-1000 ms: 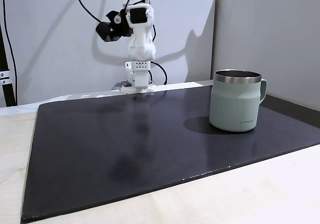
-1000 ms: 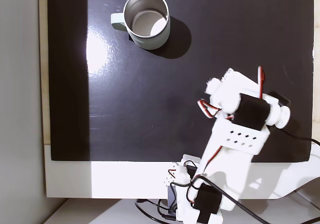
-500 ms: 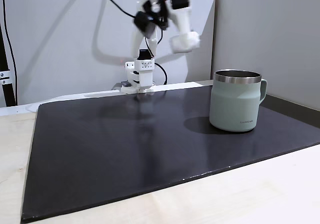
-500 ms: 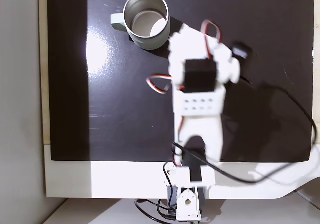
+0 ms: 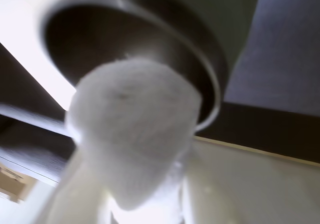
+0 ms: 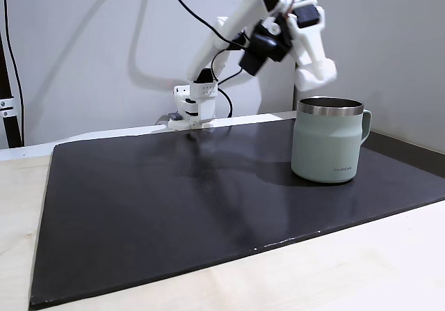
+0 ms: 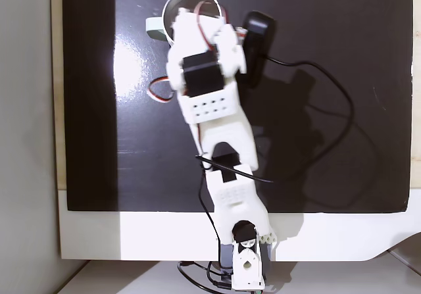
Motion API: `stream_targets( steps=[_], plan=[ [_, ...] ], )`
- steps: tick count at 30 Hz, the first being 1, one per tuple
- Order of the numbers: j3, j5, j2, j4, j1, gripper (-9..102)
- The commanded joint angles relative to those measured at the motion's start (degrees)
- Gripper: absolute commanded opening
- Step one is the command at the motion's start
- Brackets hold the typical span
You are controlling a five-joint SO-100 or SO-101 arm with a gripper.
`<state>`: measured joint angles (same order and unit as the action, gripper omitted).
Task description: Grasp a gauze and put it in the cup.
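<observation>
Here the gauze (image 5: 132,129), a soft, fuzzy white roll, sits clamped in the gripper (image 5: 135,204), whose white plastic fingers (image 5: 75,184) press it from either side. In the wrist view its rounded end faces the camera, so its long axis runs roughly along the line of sight, toward the cup's mouth just behind it. The cup (image 5: 200,43) is blurred there, showing a dark hollow ringed by a shiny steel rim.

In the side fixed view the gripper (image 6: 314,74) hangs just above the near-left part of the rim of the cup (image 6: 327,144), a smooth sage-green mug with a handle on the right and small dark lettering low on its wall. It stands upright on a glossy black mat (image 6: 174,200) laid over a pale wooden bench (image 6: 361,269).

From above, the arm (image 7: 207,90) covers most of the cup (image 7: 155,25); its handle points left.
</observation>
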<state>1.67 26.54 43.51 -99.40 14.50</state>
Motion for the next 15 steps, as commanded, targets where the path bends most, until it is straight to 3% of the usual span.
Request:
stream_targets(
  steps=[1,10,15],
  plan=[
    [-5.7,-0.2,-1.2,1.8,2.2,0],
    [-7.0,0.0,-3.3,2.1,3.9,2],
    [-7.0,0.4,-3.3,1.4,2.4,13]
  ],
)
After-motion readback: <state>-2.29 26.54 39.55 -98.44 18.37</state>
